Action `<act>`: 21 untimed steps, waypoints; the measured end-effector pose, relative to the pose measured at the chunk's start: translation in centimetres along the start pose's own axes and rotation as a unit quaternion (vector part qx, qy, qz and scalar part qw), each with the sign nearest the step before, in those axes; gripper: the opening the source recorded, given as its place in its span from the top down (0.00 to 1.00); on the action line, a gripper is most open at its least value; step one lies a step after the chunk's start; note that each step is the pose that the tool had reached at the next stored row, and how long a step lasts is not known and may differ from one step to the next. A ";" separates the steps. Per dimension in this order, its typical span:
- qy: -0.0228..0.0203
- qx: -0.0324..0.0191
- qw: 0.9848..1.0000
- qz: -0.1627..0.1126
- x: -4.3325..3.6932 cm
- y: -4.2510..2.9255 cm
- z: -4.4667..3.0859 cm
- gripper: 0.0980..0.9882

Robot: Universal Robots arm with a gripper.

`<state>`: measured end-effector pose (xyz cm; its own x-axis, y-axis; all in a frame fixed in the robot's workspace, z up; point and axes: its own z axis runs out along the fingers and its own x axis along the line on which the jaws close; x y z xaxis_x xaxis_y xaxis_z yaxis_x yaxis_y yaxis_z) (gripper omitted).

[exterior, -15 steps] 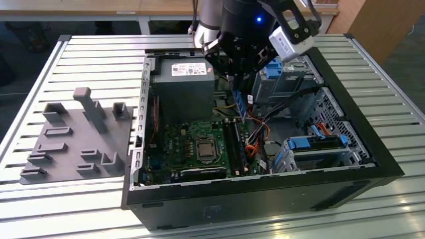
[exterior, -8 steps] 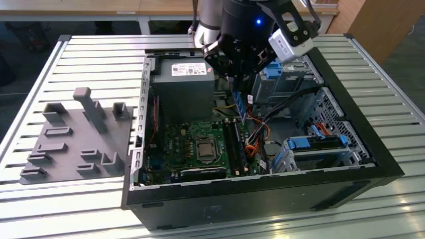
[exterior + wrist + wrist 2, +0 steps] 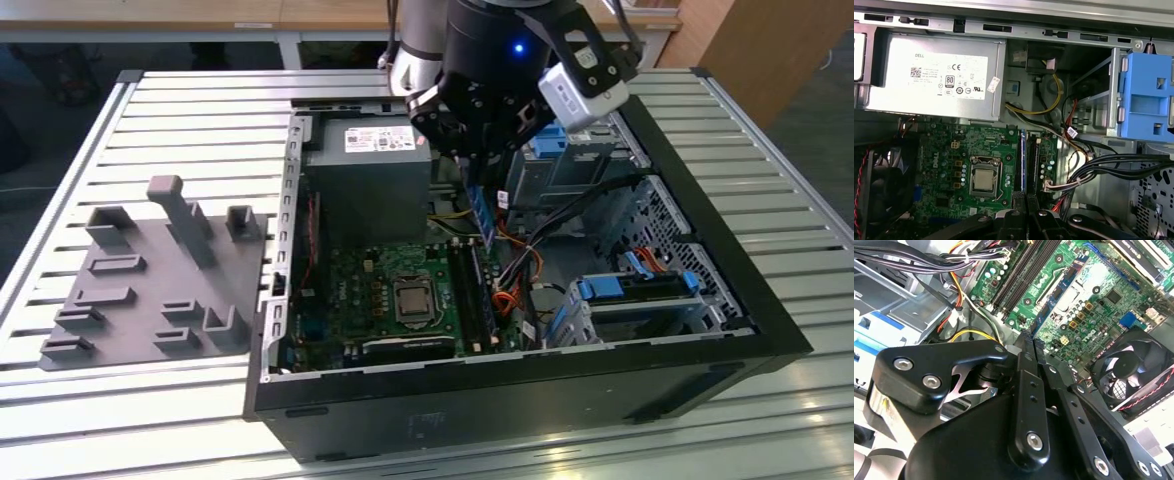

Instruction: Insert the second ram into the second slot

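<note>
- A dark robot hand (image 3: 478,168) is clamped on the second ram (image 3: 483,215), a thin blue stick hanging on edge below it.
- The stick hangs inside an open computer case (image 3: 747,330) standing mid-worktop (image 3: 174,110), over the motherboard (image 3: 387,290) and its long memory slots (image 3: 467,290); whether it touches them is unclear.
- In the first wrist view, the stick lines up alongside the dark slots, near the processor socket (image 3: 983,180).
- A grey parts tray (image 3: 147,290) lies toward the worktop's edge at the exterior view's left.
</note>
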<state>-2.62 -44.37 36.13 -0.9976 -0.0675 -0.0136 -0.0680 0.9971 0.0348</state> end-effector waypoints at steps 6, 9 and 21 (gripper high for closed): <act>0.000 0.000 1.000 0.000 0.00 -0.01 0.16 0.96; 0.000 0.000 1.000 0.000 0.00 -0.01 0.23 0.96; 0.000 0.000 1.000 0.000 0.01 -0.02 0.53 0.96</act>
<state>-2.62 -44.37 35.59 -0.9976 -0.0675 -0.0137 -0.0680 0.9971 0.0350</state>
